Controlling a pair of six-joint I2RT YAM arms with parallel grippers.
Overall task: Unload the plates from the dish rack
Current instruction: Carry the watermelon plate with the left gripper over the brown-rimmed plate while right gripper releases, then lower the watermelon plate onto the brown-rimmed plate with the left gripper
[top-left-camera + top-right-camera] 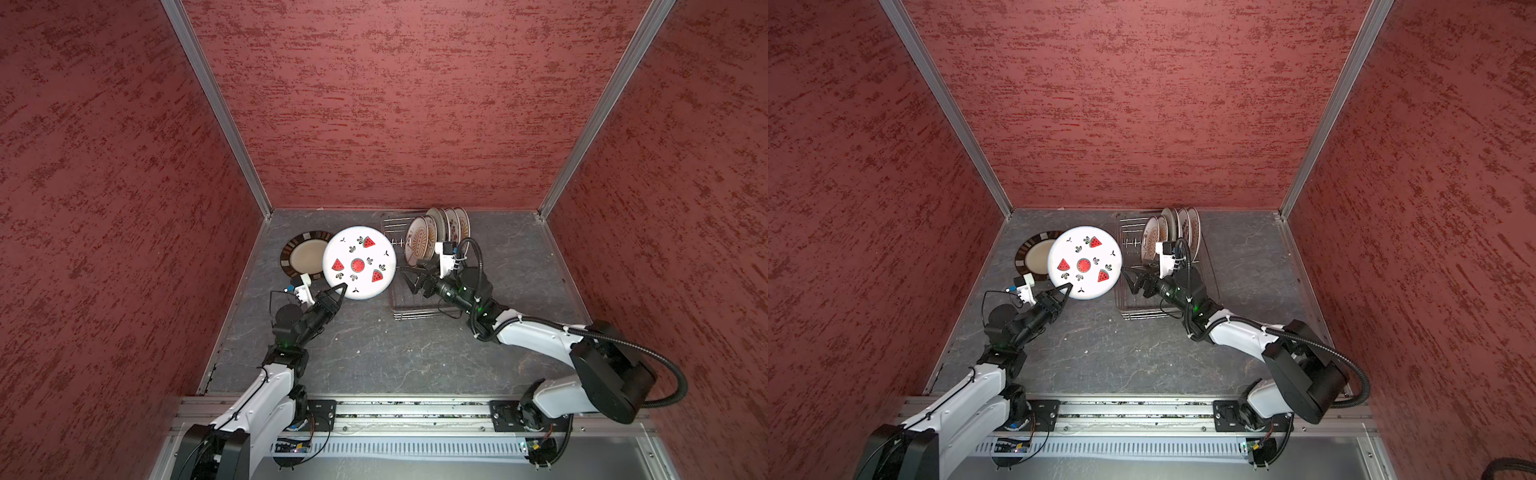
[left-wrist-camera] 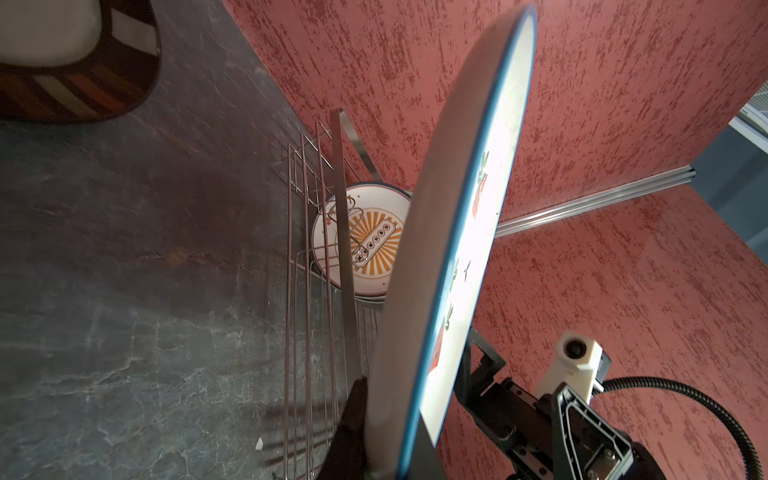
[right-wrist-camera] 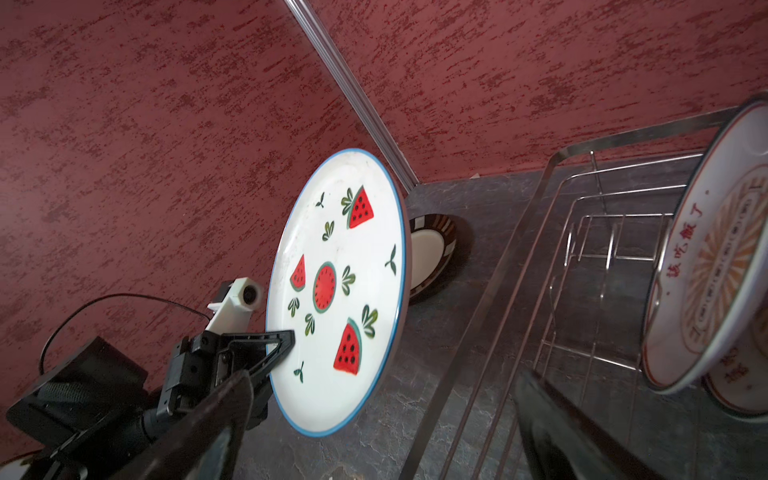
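The white watermelon plate (image 1: 359,262) (image 1: 1084,262) hangs tilted above the table, left of the dish rack (image 1: 399,308) (image 1: 1133,314). My left gripper (image 1: 343,289) (image 1: 1068,287) (image 2: 390,424) is shut on its near rim. A dark-rimmed plate (image 1: 305,255) (image 3: 432,249) lies flat on the table behind it. Several small white plates (image 1: 436,232) (image 1: 1173,230) (image 3: 715,257) stand on edge at the rack's far end. My right gripper (image 1: 409,278) (image 1: 1131,277) (image 3: 382,415) is open over the rack's near half, just right of the watermelon plate, and holds nothing.
Red textured walls (image 1: 395,104) close in the back and both sides. An aluminium rail (image 1: 415,409) with the arm bases runs along the front. The table top (image 1: 374,353) is dark grey stone.
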